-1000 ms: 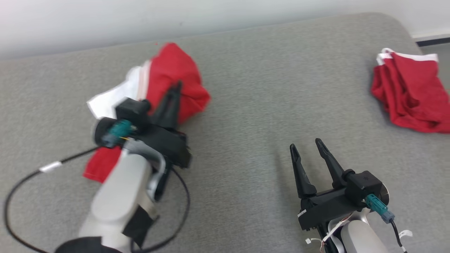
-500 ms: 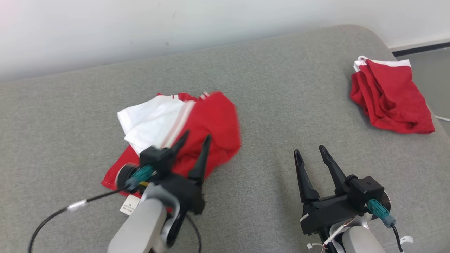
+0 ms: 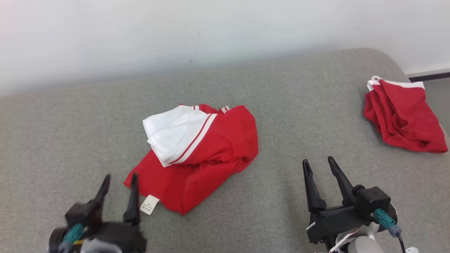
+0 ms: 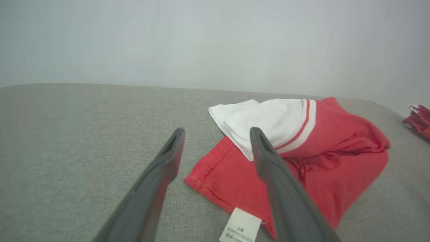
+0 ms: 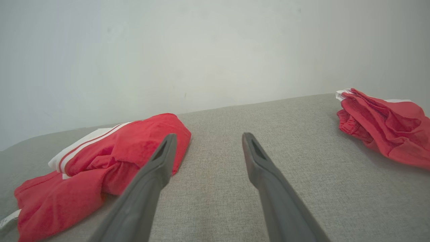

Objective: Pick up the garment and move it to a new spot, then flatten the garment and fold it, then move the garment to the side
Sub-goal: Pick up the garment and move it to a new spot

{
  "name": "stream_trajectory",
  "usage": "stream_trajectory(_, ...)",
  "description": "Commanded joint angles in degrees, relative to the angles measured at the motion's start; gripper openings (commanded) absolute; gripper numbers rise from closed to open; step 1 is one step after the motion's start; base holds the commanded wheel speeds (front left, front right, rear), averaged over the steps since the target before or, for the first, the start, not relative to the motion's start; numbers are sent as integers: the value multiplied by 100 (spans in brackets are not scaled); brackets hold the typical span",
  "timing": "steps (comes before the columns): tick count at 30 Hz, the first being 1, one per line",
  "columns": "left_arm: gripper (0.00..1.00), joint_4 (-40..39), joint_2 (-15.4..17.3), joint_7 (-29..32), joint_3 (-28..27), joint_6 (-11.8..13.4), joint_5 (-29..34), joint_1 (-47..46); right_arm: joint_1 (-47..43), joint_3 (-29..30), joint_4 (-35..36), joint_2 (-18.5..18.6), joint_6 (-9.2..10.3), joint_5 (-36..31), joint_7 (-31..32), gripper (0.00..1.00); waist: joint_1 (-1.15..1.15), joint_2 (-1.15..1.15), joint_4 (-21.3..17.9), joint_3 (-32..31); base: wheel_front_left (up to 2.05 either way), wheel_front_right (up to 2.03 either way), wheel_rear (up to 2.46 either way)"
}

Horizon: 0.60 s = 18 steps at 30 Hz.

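Observation:
The garment (image 3: 204, 154) is a red piece with a white striped part, lying crumpled in the middle of the grey padded surface, a white label sticking out at its near edge. From the left wrist it lies just ahead and to the right as the garment (image 4: 322, 154), and from the right wrist at the left as the garment (image 5: 100, 161). My left gripper (image 3: 119, 181) is open and empty at the lower left, just short of the garment's near left corner. At the lower right my right gripper (image 3: 319, 163) hangs open and empty, apart from the cloth.
A second red garment (image 3: 404, 116) with a white band lies bunched at the far right edge of the grey surface (image 3: 299, 105). A pale wall runs along the back. A dark floor strip (image 3: 429, 75) shows beyond the right corner.
My left gripper has opened and let go of the garment, then drawn back toward me and to the left. The garment now lies on the surface. The head camera has shifted.

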State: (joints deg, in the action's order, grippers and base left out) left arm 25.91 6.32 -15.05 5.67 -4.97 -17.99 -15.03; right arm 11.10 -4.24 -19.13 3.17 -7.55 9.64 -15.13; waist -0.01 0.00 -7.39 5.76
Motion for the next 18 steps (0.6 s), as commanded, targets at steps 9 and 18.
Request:
stream_trajectory(9, 100, -838, -181, -18, -976, 20, 741, 1221, -270, -28, -101, -27, 13, -9, 2, 100, 1, 0, 164, -278, 0, 0, 0)
stream_trajectory(18, 100, -1203, -319, -18, -1274, 88, 1045, 1710, -382, -52, -195, -31, 13, -89, 2, 100, 1, 0, 242, -377, 0, 0, 0)
